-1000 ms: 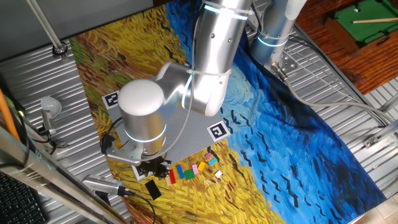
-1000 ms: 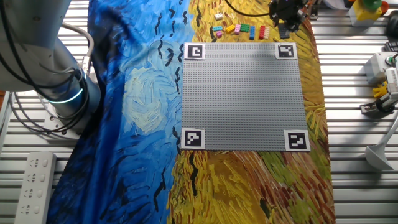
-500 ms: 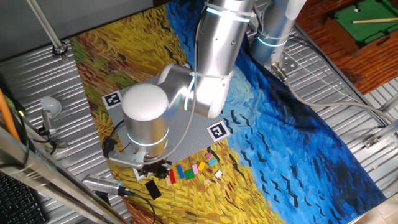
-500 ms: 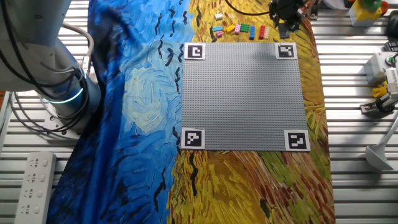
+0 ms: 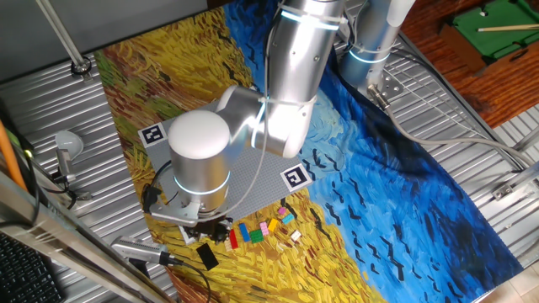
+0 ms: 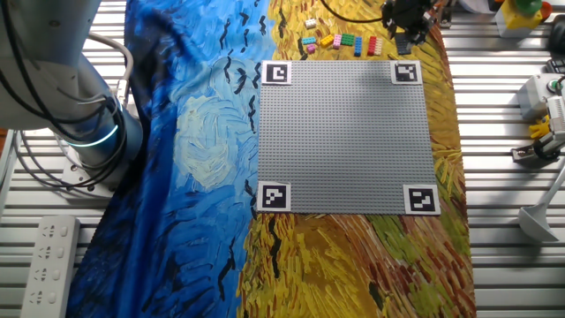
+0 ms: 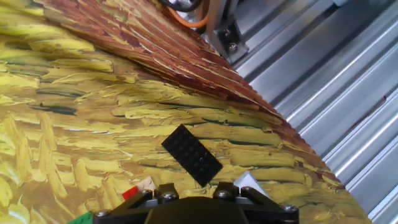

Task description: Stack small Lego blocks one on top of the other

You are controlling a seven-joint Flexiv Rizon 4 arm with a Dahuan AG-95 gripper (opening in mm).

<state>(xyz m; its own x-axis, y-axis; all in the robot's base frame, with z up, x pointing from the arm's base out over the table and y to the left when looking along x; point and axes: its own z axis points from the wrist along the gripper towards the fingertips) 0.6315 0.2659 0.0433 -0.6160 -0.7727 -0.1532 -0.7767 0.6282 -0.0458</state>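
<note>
Painted-cloth surface (image 5: 404, 202), grey baseplate (image 6: 344, 132) in the middle. Hand (image 5: 206, 229) hangs low beside the black block (image 7: 191, 155), which lies flat off the baseplate's corner; probably lining up a pick. Finger state: part-open, empty. Coloured blocks (image 5: 261, 229) in a row beside it, unstacked.
</note>
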